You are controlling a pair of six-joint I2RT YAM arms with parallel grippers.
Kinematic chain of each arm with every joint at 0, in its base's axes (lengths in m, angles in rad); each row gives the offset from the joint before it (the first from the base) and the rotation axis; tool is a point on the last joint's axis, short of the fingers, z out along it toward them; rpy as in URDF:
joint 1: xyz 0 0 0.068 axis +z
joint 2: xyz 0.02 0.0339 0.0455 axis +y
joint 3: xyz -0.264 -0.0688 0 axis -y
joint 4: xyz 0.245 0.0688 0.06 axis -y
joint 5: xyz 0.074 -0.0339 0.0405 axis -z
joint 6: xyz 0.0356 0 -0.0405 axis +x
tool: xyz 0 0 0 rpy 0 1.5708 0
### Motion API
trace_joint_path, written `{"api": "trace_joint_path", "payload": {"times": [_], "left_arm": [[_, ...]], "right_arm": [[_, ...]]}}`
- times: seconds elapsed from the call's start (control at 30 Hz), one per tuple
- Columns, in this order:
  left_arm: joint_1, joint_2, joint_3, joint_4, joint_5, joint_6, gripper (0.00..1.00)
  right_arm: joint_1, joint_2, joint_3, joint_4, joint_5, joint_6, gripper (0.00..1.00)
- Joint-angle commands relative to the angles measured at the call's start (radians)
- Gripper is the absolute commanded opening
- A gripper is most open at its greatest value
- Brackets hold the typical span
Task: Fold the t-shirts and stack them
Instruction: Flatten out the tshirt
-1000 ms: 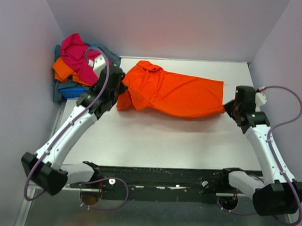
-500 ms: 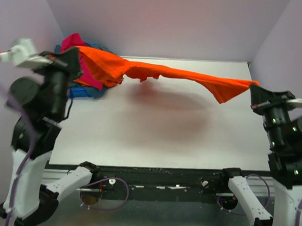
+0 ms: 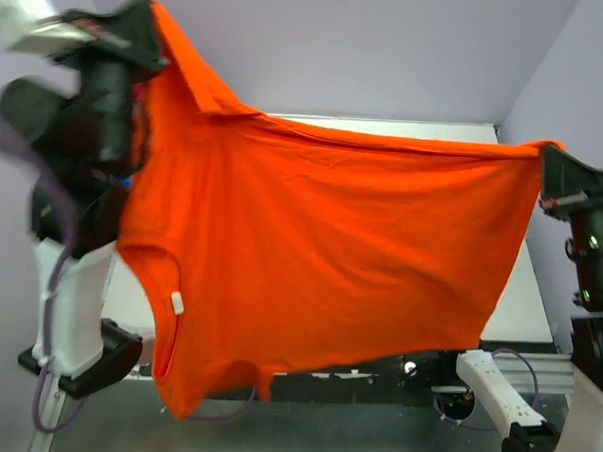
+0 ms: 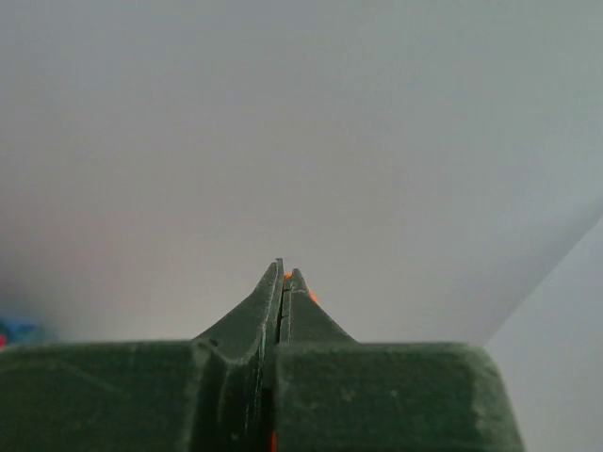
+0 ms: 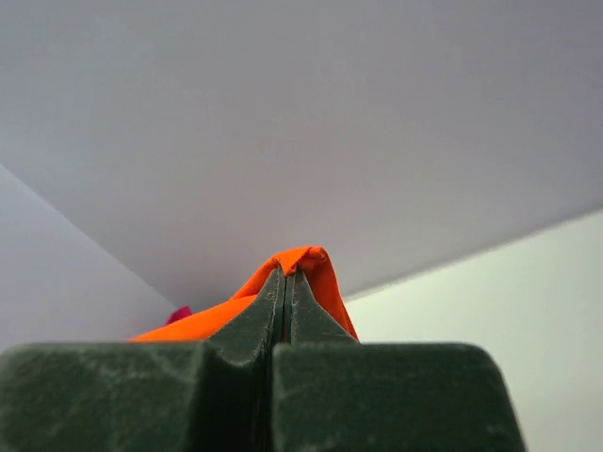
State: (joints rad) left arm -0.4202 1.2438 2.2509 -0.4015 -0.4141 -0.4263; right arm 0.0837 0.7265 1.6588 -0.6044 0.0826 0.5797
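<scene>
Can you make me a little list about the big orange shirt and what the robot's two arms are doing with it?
shirt: orange t-shirt, up in the air, spread wide
left fingers: shut, pinching the shirt's upper left edge
right fingers: shut, pinching its upper right corner
neck hole: hanging low on the left, white label showing
table: mostly hidden behind the shirt
other shirts: only a bit of pink cloth peeks out

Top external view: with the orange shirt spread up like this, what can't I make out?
Table: top external, mostly behind the orange t-shirt.
Other shirts: top external, nearly all hidden by that t-shirt and the left arm; right wrist shows only a magenta scrap.
Left gripper: motion-blurred in top external; left wrist shows only orange slivers.
</scene>
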Motion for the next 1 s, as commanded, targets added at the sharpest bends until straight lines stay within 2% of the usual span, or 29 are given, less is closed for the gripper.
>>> {"api": "trace_joint_path", "payload": {"times": [0.0,0.1,0.2,0.27,0.37,0.53,0.63,0.73,0.83,0.97], "left_arm": [[0.008,0.14,-0.218,-0.015,0.001,-0.026,0.0],[0.015,0.184,-0.323,0.062,0.006,-0.04,0.0],[0.021,0.284,-0.23,0.082,0.053,-0.022,0.0],[0.02,0.351,-0.093,0.081,0.115,0.023,0.0],[0.006,0.431,0.089,0.093,0.12,0.079,0.0],[0.009,0.554,0.282,0.125,0.15,0.139,0.0],[0.009,0.537,0.169,0.223,0.205,0.173,0.0],[0.009,0.496,0.037,0.26,0.17,0.182,0.0],[0.009,0.442,-0.159,0.277,0.143,0.192,0.0],[0.008,0.286,-0.564,0.371,0.107,0.103,0.0]], "right_arm": [[-0.004,0.174,-0.077,-0.112,0.052,0.029,0.01],[-0.004,0.261,-0.157,-0.039,0.007,0.052,0.01],[-0.006,0.385,-0.125,0.002,-0.006,0.065,0.01],[-0.034,0.471,-0.029,0.005,-0.049,0.063,0.01],[-0.137,0.617,0.152,0.012,-0.252,0.1,0.01],[-0.219,0.871,0.499,-0.047,-0.489,0.143,0.01],[-0.24,0.971,0.591,-0.048,-0.604,0.184,0.01],[-0.242,1.01,0.555,-0.015,-0.65,0.183,0.01],[-0.242,0.979,0.376,0.038,-0.643,0.154,0.01],[-0.242,0.874,0.014,0.175,-0.612,0.137,0.01]]}}
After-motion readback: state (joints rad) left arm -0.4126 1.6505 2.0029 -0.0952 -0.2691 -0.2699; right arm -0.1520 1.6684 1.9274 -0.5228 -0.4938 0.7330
